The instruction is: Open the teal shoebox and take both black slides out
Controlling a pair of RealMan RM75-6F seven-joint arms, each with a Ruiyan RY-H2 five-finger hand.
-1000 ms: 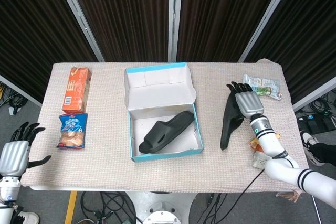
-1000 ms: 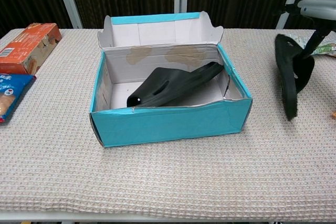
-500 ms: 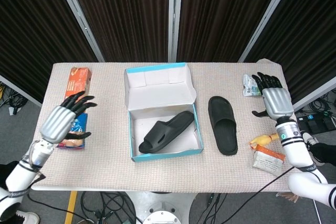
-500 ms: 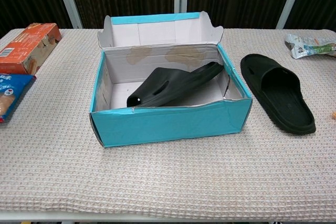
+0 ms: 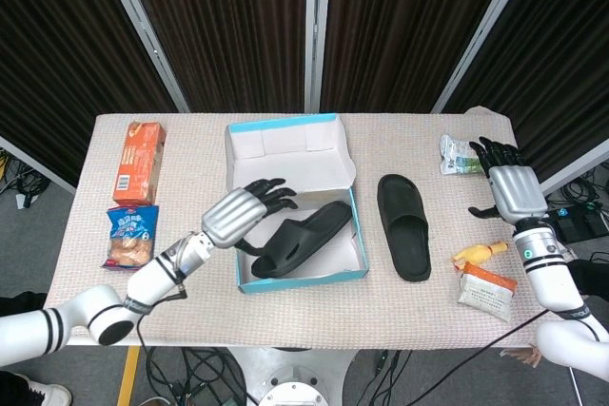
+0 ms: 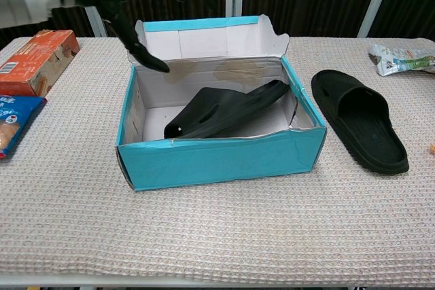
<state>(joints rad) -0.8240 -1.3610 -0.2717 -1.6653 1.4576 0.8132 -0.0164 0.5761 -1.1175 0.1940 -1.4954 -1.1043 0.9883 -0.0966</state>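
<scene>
The teal shoebox (image 5: pixel 359 234) (image 6: pixel 217 157) stands open mid-table, lid folded back. One black slide (image 5: pixel 304 237) (image 6: pixel 228 110) lies tilted inside it. The other black slide (image 5: pixel 403 225) (image 6: pixel 360 127) lies flat on the cloth to the box's right. My left hand (image 5: pixel 245 211) (image 6: pixel 146 5) hovers above the box's left side with fingers spread, holding nothing. My right hand (image 5: pixel 509 187) is raised at the table's right edge, fingers apart and empty; the chest view does not show it.
An orange carton (image 5: pixel 140 161) (image 6: pixel 34 59) and a blue snack bag (image 5: pixel 130 237) (image 6: pixel 12 127) lie at the left. A green-white packet (image 5: pixel 459 154) (image 6: pixel 401 59), a yellow toy (image 5: pixel 478 253) and an orange packet (image 5: pixel 487 290) lie at the right.
My left hand swung from the table's left side over to above the shoebox. The right hand drew back slightly to the right, away from the slide now lying flat beside the box.
</scene>
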